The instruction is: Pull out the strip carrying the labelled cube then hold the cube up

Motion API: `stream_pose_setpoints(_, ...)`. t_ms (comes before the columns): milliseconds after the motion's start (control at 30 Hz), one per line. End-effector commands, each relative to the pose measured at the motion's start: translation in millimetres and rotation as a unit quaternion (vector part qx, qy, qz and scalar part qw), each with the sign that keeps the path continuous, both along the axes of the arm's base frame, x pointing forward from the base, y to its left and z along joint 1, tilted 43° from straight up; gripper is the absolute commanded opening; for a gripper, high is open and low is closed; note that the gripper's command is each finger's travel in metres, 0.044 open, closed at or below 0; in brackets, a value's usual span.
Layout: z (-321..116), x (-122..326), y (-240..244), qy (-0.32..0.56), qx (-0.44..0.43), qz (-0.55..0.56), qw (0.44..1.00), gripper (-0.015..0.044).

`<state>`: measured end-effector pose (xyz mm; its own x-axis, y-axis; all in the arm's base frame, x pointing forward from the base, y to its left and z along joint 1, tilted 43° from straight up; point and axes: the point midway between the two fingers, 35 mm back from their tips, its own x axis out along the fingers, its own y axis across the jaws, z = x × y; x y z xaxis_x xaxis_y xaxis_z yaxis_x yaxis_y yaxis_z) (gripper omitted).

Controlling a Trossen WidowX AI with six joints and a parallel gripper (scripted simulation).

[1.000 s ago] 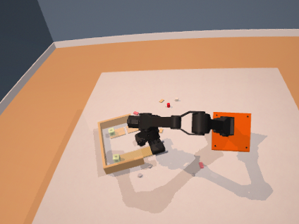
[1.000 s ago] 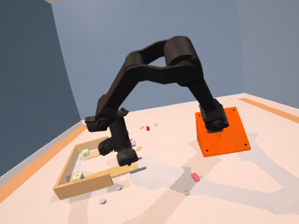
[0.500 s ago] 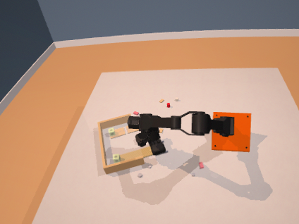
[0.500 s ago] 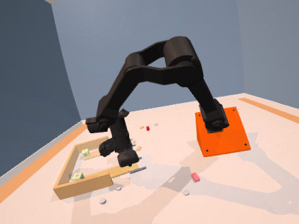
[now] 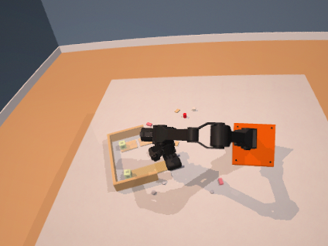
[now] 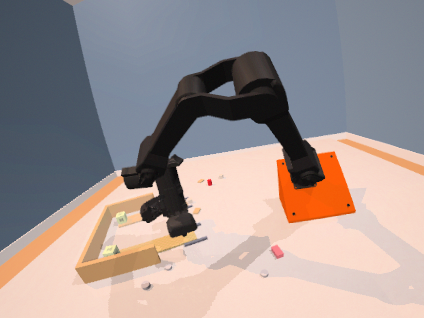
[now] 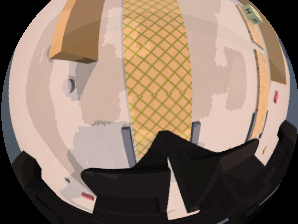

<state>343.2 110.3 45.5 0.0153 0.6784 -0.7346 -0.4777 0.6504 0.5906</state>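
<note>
A patterned tan strip runs unbroken out of the open side of the wooden frame. A pale green marked cube is at its inner end. The other tan strip has a gap across it. A second green cube, with dark letters, is at its inner end. My gripper is shut and empty, over the unbroken strip's outer end, which its fingers partly hide in the wrist view.
Grey bars flank the unbroken strip's outer end. Small grey discs lie outside the frame's near wall. A pink block and a red piece lie farther off.
</note>
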Motion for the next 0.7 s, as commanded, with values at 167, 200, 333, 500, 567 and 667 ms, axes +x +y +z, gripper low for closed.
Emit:
stream_pose_setpoints(167, -1.2, 0.0, 1.3, 0.002, 0.001, -0.001, 1.0, 0.0)
stream_pose_setpoints(200, -1.3, 0.1, 1.4, 0.002, 0.001, -0.001, 1.0, 0.0)
stream_pose_setpoints(333, -1.6, 0.3, 1.6, 0.002, 0.001, -0.001, 1.0, 0.0)
stream_pose_setpoints(500, -2.0, 0.6, 1.9, 0.002, 0.001, -0.001, 1.0, 0.0)
stream_pose_setpoints(567, -2.2, 0.7, 2.0, 0.002, 0.001, -0.001, 1.0, 0.0)
stream_pose_setpoints(667, -2.4, 0.9, 2.2, 0.002, 0.001, -0.001, 1.0, 0.0)
